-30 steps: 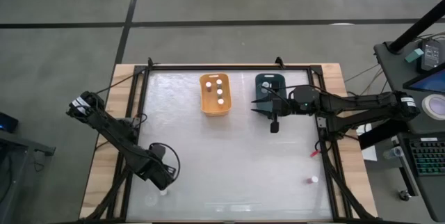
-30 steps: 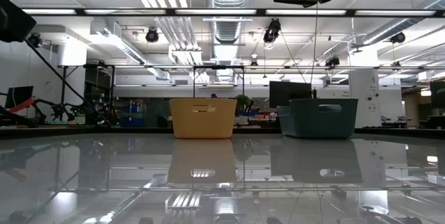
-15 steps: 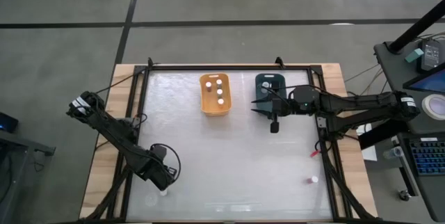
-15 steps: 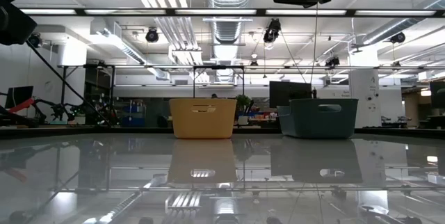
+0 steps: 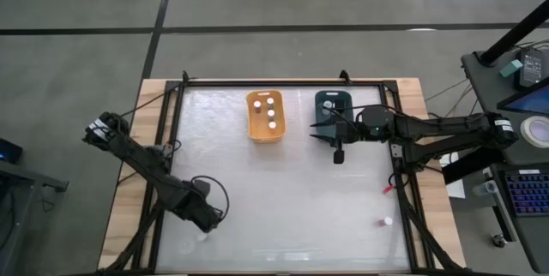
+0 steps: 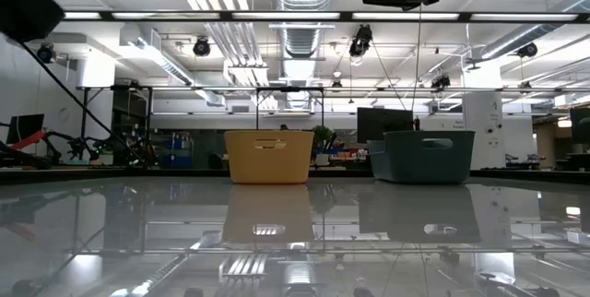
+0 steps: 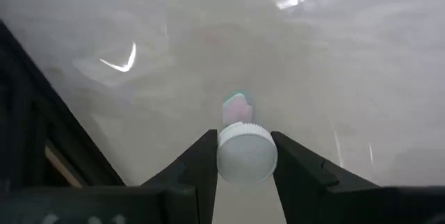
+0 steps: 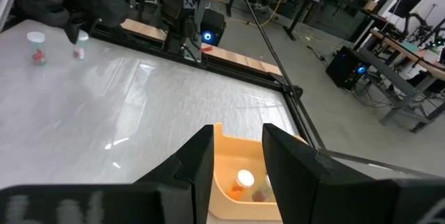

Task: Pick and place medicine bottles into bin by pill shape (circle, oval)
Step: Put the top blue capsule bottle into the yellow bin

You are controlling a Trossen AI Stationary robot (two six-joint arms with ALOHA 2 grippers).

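- Left gripper point(image 7: 245, 156) at the near-left of the table, its 2 dark fingers point(image 7: 198, 158) closed around a small medicine bottle with a round white cap point(image 7: 246, 153); contact sits at cap level, pinkish body showing past it.
- Likely light, rigid plastic; the smooth round cap may slip or twist, so a hold lower on the body seems safer.
- Clear glossy tabletop point(image 5: 283, 190) under it.
- Orange plastic bin point(image 5: 266, 115) far off, holding about 4 white-capped bottles; dark teal bin point(image 5: 330, 105) beside it.
- Right gripper point(image 8: 236, 154) hovers by the teal bin, fingers apart, nothing held.
- 1 loose bottle point(image 5: 388, 221) near-right.
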